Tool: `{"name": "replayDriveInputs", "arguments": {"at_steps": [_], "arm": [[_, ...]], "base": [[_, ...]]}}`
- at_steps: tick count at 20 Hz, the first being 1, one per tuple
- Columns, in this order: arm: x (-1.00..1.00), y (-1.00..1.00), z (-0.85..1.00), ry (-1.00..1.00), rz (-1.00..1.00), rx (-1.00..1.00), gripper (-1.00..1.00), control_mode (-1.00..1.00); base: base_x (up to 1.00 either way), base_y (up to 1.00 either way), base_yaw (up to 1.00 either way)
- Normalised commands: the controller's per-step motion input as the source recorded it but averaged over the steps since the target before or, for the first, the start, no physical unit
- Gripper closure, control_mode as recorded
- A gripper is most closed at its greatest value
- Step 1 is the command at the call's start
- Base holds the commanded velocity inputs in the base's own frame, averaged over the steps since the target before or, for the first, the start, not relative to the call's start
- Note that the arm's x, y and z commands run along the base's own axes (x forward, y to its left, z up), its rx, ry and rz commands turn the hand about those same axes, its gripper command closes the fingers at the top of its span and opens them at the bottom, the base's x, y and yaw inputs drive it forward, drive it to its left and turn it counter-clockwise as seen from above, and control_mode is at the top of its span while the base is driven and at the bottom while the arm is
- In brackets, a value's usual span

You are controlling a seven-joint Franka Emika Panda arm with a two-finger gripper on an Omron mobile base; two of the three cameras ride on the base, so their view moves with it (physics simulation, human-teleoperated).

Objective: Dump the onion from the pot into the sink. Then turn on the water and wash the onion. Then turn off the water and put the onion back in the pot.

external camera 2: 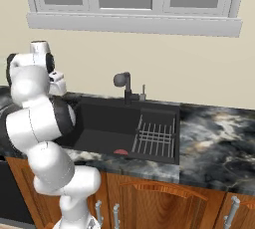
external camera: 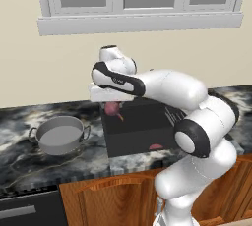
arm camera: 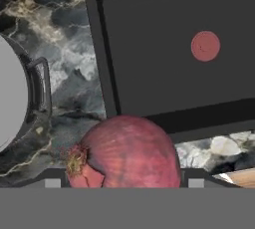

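Tool (arm camera: 122,183) seemingly clamps the onion (arm camera: 127,153) above sink (arm camera: 99,49) edge

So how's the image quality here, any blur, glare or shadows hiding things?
Left base view: even, flat light, soft shadow beside the pot. Right base view: the black sink swallows detail, though its rack stays legible. Hand view: the onion between the hand's fingertips looms large and slightly soft; no glare anywhere.

No readable text, labels, brands, numbers or signs anywhere.
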Motion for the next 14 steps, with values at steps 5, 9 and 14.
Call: {"name": "replayDriveInputs", "arguments": {"at_steps": [5,9,14], "arm": [[0.21,-1.0,0.02,0.32,-0.25,-0.07,1.0,-1.0],[0.37,-0.79,-0.38,0.25,-0.24,-0.02,1.0,-1.0],[0.18,-0.08,-0.2,0.0,0.0,0.0,1.0,-1.0]], "base": [[0.0,0.0,0.0],[0.0,0.0,0.0],[0.0,0.0,0.0]]}}
